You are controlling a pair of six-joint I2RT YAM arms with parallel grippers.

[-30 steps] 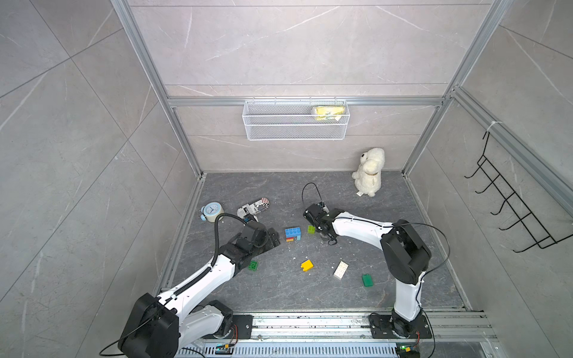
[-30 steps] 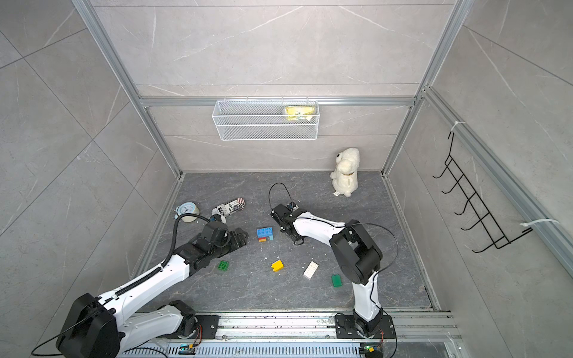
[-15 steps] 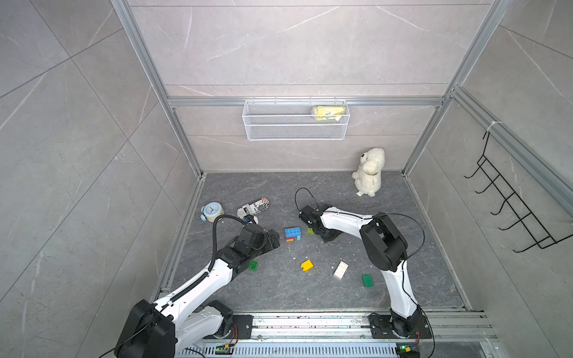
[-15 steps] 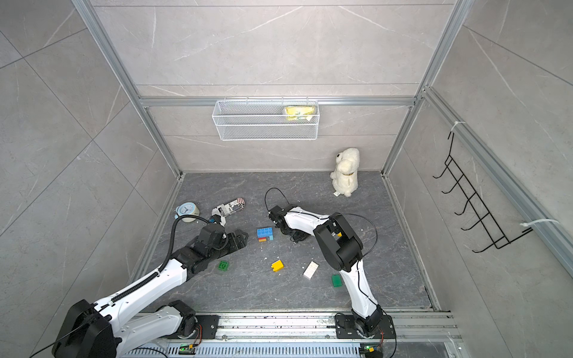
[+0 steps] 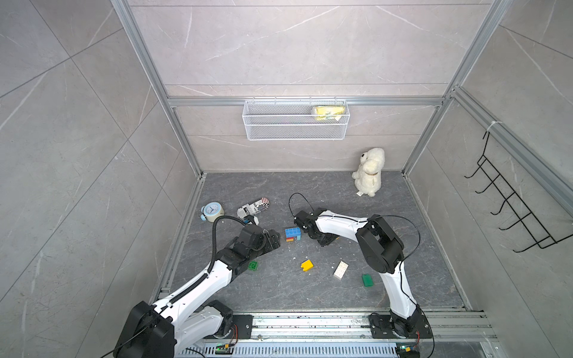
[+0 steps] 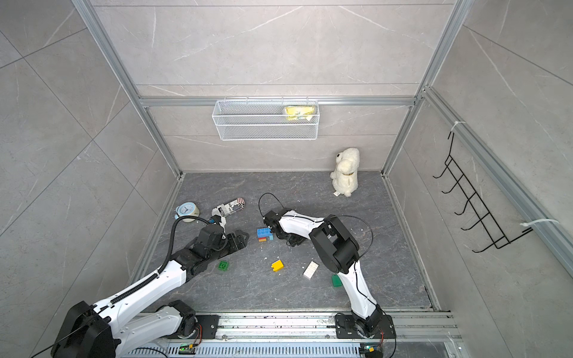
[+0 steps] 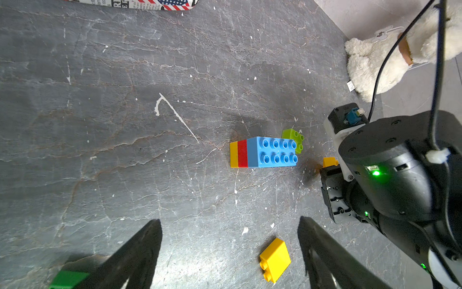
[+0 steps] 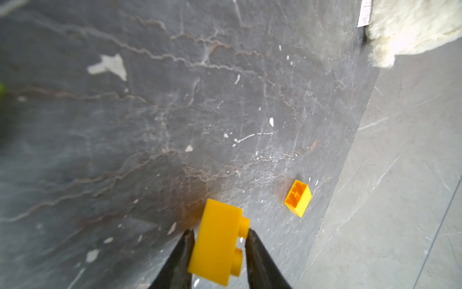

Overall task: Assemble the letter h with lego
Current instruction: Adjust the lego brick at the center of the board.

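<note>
A short lego stack (image 7: 262, 152) of blue, red and yellow bricks stands upright mid-floor, seen in both top views (image 5: 292, 234) (image 6: 264, 233), with a lime brick (image 7: 293, 138) just to its right. My left gripper (image 7: 228, 220) (image 5: 274, 240) is open just left of the stack and holds nothing. An orange brick (image 8: 218, 240) sits between the fingers of my right gripper (image 8: 220, 231) (image 5: 327, 241), low over the floor; the fingers (image 8: 252, 250) flank it closely. A second orange brick (image 8: 298, 198) lies beyond it. Loose yellow (image 5: 307, 265), white (image 5: 341, 270) and green (image 5: 367, 280) (image 5: 253, 265) bricks lie nearer the front.
A white plush toy (image 5: 369, 172) sits at the back right. A small clock (image 5: 212, 211) and a printed can (image 5: 253, 208) lie at the left behind my left arm. A wire basket (image 5: 296, 119) hangs on the back wall, a hook rack (image 5: 511, 204) on the right wall.
My right arm has folded, its elbow swinging left, and its wrist has drifted left toward the stack. The left gripper has barely moved.
</note>
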